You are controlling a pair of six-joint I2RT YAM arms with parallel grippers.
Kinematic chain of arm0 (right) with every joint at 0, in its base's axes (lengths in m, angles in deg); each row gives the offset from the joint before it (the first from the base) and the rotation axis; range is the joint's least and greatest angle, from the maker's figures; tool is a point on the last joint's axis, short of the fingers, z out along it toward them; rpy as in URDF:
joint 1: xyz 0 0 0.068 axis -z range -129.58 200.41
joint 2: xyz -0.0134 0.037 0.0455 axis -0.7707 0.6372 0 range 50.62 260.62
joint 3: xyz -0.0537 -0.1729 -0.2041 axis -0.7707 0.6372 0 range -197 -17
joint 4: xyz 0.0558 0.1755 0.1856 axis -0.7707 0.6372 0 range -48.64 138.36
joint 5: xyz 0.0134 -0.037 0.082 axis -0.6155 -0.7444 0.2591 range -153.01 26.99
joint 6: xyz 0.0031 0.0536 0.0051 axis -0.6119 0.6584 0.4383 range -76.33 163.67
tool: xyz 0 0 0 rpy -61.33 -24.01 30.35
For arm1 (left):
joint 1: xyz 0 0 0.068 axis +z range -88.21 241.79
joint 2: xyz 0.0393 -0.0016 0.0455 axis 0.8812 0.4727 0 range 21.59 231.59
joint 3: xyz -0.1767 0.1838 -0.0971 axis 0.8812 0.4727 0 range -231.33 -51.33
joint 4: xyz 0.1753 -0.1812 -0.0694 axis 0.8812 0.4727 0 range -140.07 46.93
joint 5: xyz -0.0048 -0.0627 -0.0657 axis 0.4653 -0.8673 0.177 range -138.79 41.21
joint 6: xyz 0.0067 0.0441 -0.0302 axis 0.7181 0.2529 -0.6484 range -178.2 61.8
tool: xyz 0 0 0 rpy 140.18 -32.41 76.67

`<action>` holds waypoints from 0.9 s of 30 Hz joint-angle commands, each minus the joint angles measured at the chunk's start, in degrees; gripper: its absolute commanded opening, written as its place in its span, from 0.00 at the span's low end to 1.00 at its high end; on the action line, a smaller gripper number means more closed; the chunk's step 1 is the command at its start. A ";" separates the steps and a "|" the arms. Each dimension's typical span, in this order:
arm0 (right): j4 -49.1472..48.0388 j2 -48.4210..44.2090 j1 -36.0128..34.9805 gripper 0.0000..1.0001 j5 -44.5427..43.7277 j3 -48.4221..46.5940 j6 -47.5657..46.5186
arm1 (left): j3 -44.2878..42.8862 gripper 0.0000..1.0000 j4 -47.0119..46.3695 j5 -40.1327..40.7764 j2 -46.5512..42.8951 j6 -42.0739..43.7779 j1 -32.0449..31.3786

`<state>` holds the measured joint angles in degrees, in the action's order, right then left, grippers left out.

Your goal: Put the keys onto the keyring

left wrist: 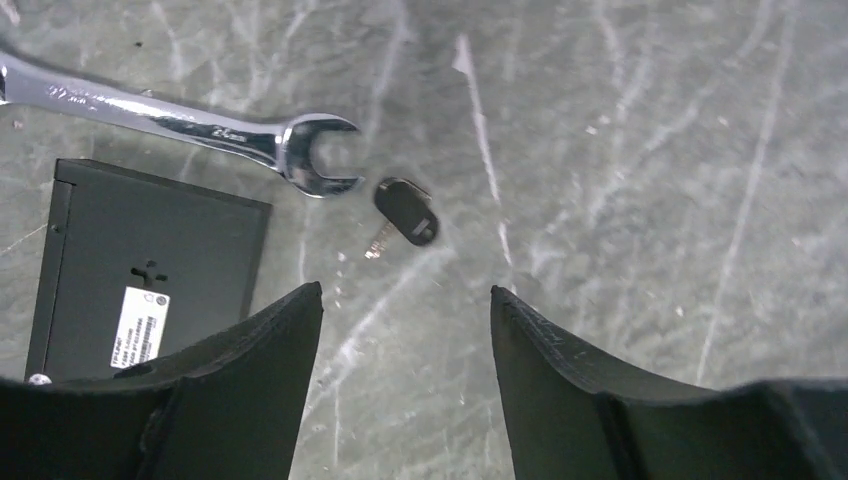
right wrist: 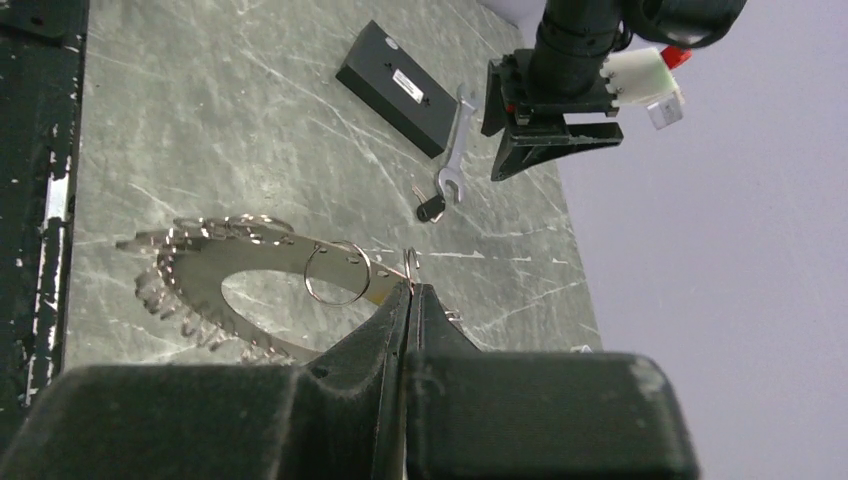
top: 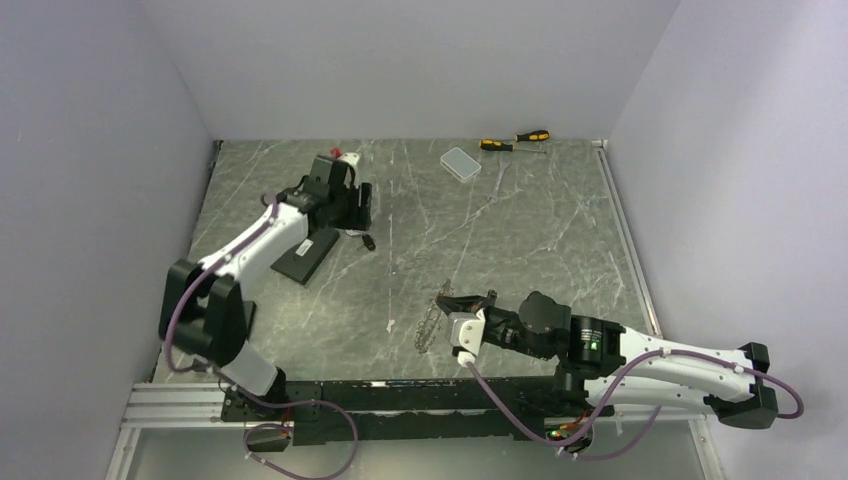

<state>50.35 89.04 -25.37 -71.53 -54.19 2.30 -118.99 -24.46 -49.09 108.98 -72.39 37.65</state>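
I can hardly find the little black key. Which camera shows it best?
The left wrist camera: the black key is big and sharp there, lying beside the spanner's open end. The right wrist camera shows it small and far away. The top camera shows only a tiny dark speck.

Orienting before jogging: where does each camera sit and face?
Top external: above, behind the bases, looking down on the table; left arm, right arm show.
Left wrist: looks down past its open fingers at black-headed key, spanner, black block.
Right wrist: low, facing across toward the left arm; shut fingers pinch the keyring.
Shared: both wrists see key, spanner, block.
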 commanded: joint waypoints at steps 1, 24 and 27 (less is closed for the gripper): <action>-3.87 -2.20 -1.38 0.00 -1.22 -0.01 1.54 | -6.87 0.66 6.45 -4.13 8.15 -3.53 2.93; -5.59 -2.78 -5.51 0.00 -2.65 1.92 2.43 | -18.30 0.51 11.70 -5.48 30.23 -4.61 3.22; -5.67 -2.56 -5.60 0.00 -2.65 1.87 2.43 | -18.36 0.44 11.32 -5.74 30.46 -4.48 3.15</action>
<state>49.85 87.00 -30.44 -73.19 -51.93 3.99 -137.06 -12.05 -53.22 138.75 -75.37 40.97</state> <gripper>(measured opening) 0.016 0.490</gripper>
